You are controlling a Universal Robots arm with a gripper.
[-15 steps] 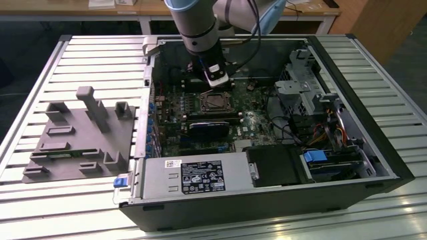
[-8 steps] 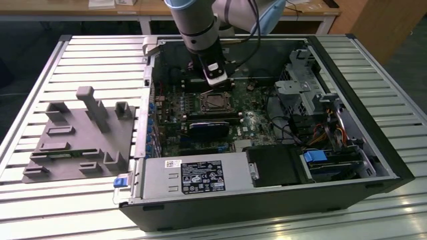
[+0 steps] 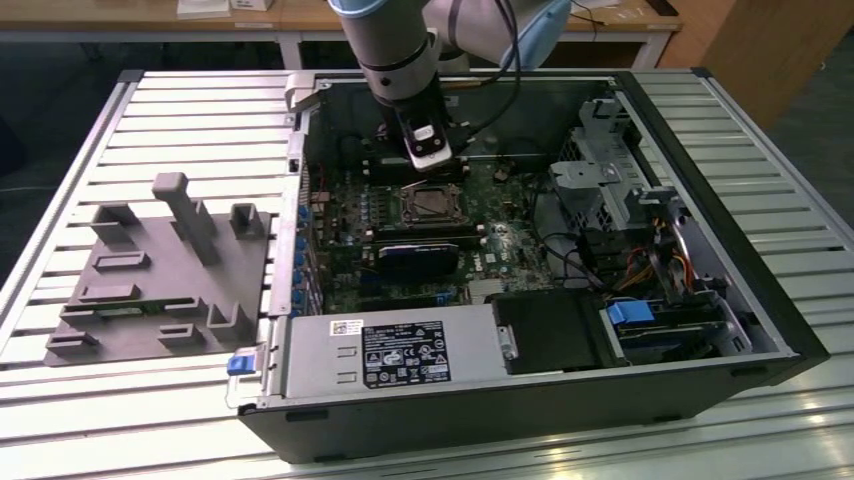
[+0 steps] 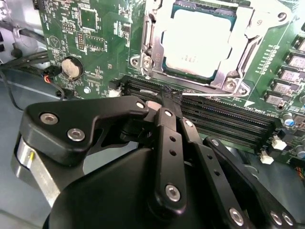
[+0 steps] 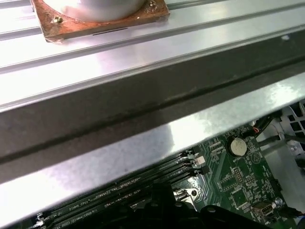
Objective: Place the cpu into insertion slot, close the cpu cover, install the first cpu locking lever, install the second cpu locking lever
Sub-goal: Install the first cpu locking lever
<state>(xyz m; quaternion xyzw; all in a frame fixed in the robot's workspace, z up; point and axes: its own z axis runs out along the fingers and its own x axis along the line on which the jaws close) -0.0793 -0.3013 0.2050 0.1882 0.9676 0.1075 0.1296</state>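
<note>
Silver-grey and square, the small flat cpu [image 4: 198, 40] is sitting inside the insertion slot [image 3: 430, 203], a square socket with a silver metal rim set into the green circuit board [image 4: 95, 28]. In the second wrist view the thin silver metal cpu cover [image 4: 153, 45], a square frame with a cut-out middle, is lying flat around the chip, framing every edge that shows. A thin pale rod [image 4: 214, 97] is running along the socket's edge nearest the long narrow black memory slots [image 4: 224, 121].

The black tool [image 4: 169, 99] is hovering at that edge with its fingers drawn together to a narrow point, no gap showing. Whether they are pinching the rod, I cannot tell. A round silver coin battery [image 4: 71, 68] is lying on the board, well apart from the tool's tip.

In the exterior view the grey robot arm [image 3: 394, 50] is reaching down into the open black computer case [image 3: 534, 420], which is lying on a slatted silver metal table [image 3: 187, 110]. A silver power supply box [image 3: 387, 350] is filling the left part of the case's near edge. Cables and a grey drive cage [image 3: 601, 190] are crowding the exterior view's right, leaving open room directly above the socket. A grey moulded fixture [image 3: 160, 270] is resting on the table just beside the case, at the exterior view's left.
</note>
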